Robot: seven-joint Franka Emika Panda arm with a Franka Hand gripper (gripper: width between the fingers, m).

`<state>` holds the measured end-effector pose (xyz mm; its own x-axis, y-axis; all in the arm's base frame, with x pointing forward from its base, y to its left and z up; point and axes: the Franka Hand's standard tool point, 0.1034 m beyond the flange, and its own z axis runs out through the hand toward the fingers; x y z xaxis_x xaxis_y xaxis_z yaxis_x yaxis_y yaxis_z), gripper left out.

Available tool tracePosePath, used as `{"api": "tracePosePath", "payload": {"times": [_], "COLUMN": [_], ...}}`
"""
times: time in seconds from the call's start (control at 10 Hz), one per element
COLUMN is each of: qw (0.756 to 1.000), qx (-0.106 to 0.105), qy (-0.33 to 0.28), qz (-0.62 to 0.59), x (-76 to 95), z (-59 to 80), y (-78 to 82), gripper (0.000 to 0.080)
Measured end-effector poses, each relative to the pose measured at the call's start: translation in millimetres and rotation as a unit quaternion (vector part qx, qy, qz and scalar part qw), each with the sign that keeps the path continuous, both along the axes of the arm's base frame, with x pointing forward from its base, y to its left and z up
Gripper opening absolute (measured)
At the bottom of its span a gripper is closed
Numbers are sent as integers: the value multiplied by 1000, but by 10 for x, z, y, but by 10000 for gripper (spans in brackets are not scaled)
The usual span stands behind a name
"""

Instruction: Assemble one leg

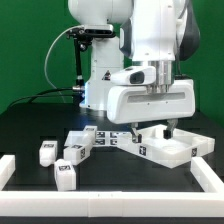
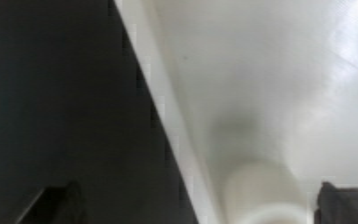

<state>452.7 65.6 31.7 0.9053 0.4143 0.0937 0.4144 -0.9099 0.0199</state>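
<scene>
Legs [image 1: 47, 152] — stubby white blocks, tagged — lie loose, exterior view's left.

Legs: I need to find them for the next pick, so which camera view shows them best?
The exterior view: the legs lie loose on the table at the exterior view's left, away from the gripper. The wrist view shows none, only a blurred white surface and the black table.

Glossy white rounded arm [image 1: 150, 35], grey joint [image 1: 186, 30], dark-fingered white pincer [image 1: 154, 127]
</scene>
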Motion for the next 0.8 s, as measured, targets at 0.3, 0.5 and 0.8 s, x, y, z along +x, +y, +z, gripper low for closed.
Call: {"api": "tracePosePath", "payload": {"times": [0.3,0.5,0.8], "qw": [1000,1000,1000], "qx": [-6,-5,-5], "qy": [21,23,23], "qz": [-10,-9,-9], "x": [-33,-48,-49], "z": [-225,-239,-241], "y": [-94,-72,-73], "gripper": [649,649,410]}}
